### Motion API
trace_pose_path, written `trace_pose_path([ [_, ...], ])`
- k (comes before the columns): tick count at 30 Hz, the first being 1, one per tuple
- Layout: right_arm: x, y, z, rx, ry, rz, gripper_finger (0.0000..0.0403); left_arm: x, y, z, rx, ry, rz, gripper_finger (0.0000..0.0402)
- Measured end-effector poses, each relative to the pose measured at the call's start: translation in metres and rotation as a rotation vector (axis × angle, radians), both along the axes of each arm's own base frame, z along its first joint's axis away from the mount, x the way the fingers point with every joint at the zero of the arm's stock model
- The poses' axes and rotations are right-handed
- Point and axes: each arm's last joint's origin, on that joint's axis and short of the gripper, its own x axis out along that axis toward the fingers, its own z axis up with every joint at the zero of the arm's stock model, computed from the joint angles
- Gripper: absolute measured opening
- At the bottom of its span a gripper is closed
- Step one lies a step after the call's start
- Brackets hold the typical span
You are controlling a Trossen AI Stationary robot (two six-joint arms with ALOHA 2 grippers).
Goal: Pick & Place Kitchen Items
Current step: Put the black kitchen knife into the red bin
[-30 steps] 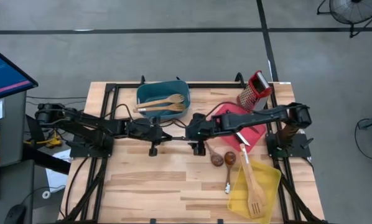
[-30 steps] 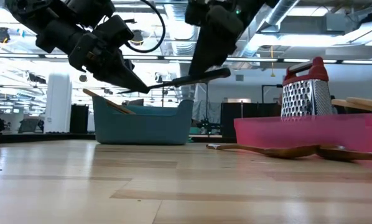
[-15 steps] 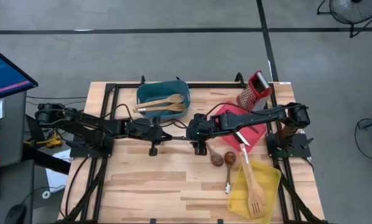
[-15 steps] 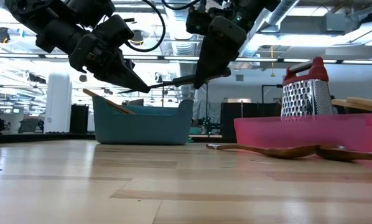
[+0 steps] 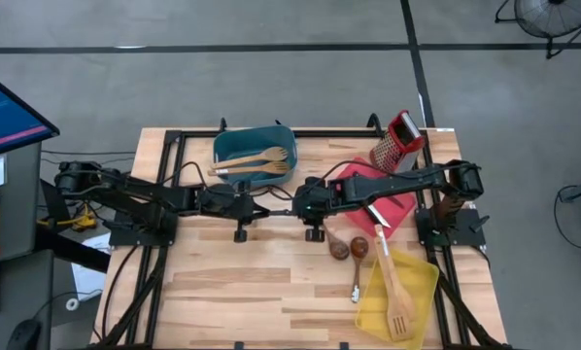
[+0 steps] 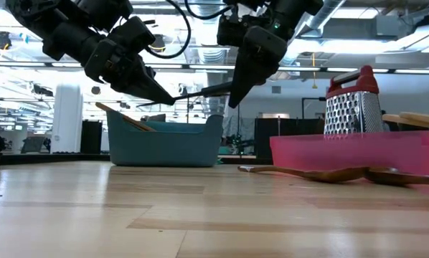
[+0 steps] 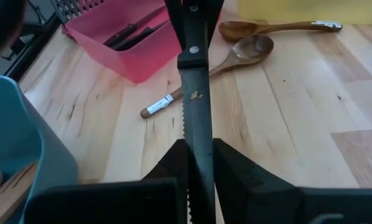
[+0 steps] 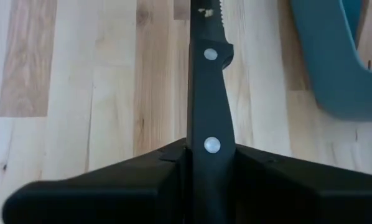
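Observation:
A steel knife (image 6: 200,92) with a serrated blade and a black riveted handle hangs level above the middle of the table. My left gripper (image 7: 198,163) is shut on its blade end and my right gripper (image 8: 209,150) on its handle, the two facing each other (image 5: 279,211). Two brown spoons (image 5: 347,248) lie on the board at the right. Wooden utensils lie in the teal bin (image 5: 255,156), and a wooden turner lies in the yellow bin (image 5: 399,292). My left gripper pinches the flat sides of the knife's blade (image 7: 197,134) between its two fingers, which reach along the blade from the table's left, slanting down. The knife is clear of the table, about level. My right gripper pinches the black handle (image 8: 209,124) between its two fingers (image 8: 167,158), around the rivet nearest them. It comes from the right, slanting steeply down. The handle runs out ahead of the fingers, clear of the table.
The red bin (image 5: 380,190) with dark-handled knives stands right of the grippers, a metal grater (image 5: 397,139) behind it. The teal bin is at the far middle and the yellow bin at the near right corner. Bare board lies at the near left (image 5: 232,292).
My right gripper has shut on the knife's handle, which earlier lay between its open fingers, and has tipped a little more downward. The knife has stayed level in my left gripper.

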Motion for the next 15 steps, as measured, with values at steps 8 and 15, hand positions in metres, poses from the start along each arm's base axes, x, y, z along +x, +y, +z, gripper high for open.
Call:
trace_pose_path([
  [8,-0.012,-0.001,0.014,-0.012,0.013,-0.018,0.0067,-0.005,0.000,0.011,0.032,-0.039,0.001,0.0067],
  [15,-0.046,-0.007,0.062,-0.061,-0.061,-0.063,0.0066,-0.024,0.001,0.045,0.045,-0.190,0.044,0.0133],
])
